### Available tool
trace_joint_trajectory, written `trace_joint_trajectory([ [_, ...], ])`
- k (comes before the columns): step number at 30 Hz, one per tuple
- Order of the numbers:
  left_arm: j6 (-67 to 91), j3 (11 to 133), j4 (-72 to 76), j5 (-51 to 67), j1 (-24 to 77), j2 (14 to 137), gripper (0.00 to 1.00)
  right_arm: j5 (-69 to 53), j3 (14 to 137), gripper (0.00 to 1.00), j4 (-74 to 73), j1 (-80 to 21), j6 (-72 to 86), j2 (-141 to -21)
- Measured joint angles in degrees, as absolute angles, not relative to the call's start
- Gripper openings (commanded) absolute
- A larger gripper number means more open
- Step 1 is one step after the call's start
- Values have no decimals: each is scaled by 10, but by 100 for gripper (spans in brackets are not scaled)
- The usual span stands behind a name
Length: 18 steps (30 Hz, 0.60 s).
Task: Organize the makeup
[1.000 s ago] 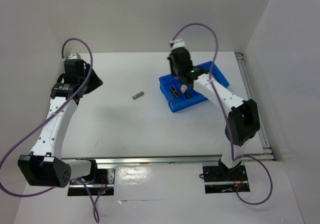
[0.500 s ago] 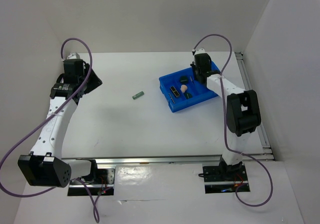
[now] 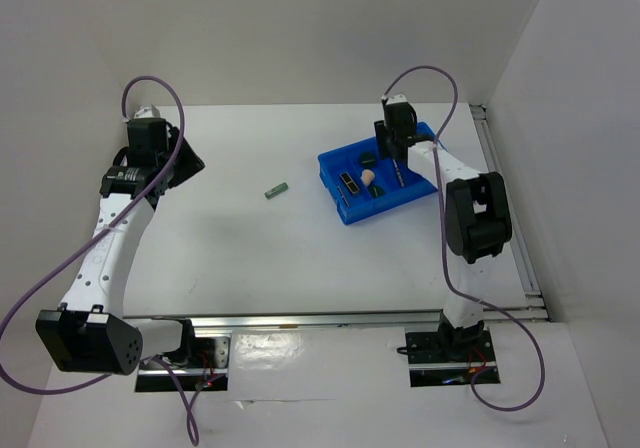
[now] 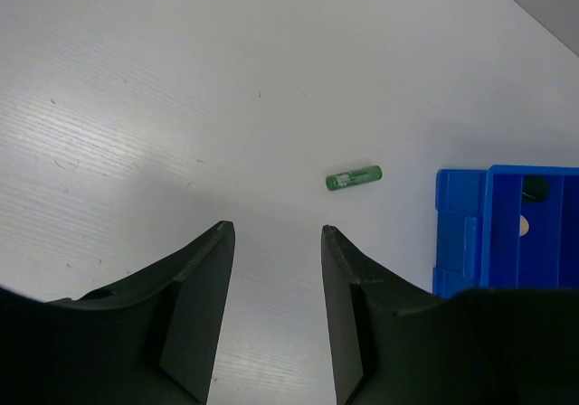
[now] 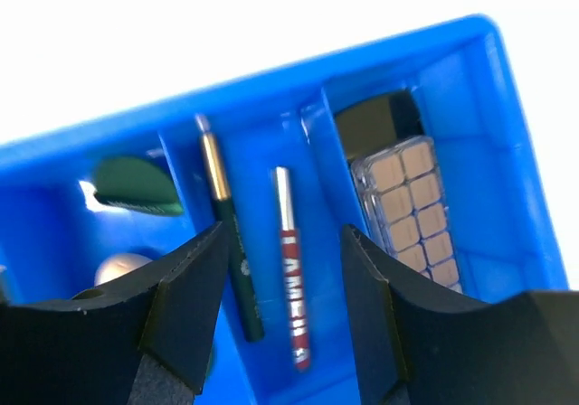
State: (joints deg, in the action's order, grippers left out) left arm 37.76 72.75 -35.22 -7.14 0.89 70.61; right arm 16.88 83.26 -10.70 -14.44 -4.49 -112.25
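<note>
Count, loose on the white table (image 3: 300, 258): one small green cylindrical tube (image 4: 354, 177), lying on its side, well apart from the blue divided plastic tray (image 3: 345, 211).

Count, inside the tray:
- One dark green thin pencil (image 5: 237, 256) and one silver-and-red thin pencil (image 5: 291, 269), side by side in the same narrow compartment, not touching.
- One greyish-pink flat palette in a clear case (image 5: 412, 211) in the compartment to their right, with one dark rounded item (image 5: 375, 120) behind it; what that item is cannot be told.
- Two dark green round compacts (image 5: 136, 186) in a compartment to the left of the pencils.
- One peach egg-shaped sponge (image 3: 368, 176) near the tray's middle.

Right pincer (image 5: 282, 231): released, fingers spread with nothing between them. It hangs above the tray. In the wrist view the two pencils lie in the gap between its fingers, the palette beyond the right finger, and one compact beyond the left.

Left pincer (image 4: 276, 231): released, fingers spread and empty, over bare table at the far left. The green tube lies ahead of its fingertips, slightly to the right and apart from them.
</note>
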Motion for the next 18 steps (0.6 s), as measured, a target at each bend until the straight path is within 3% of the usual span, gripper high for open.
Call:
trace_joint_trajectory([
  [7,378,730,-352,-69,9,713,56,186,964,60,-186,-218,55,-1121],
  [11,380,743,-356,-71,9,723,56,162,1034,69,-245,-310,142,-1126],
  [18,393,757,-356,-72,9,723,56,143,1209,70,-340,-448,276,-1270],
])
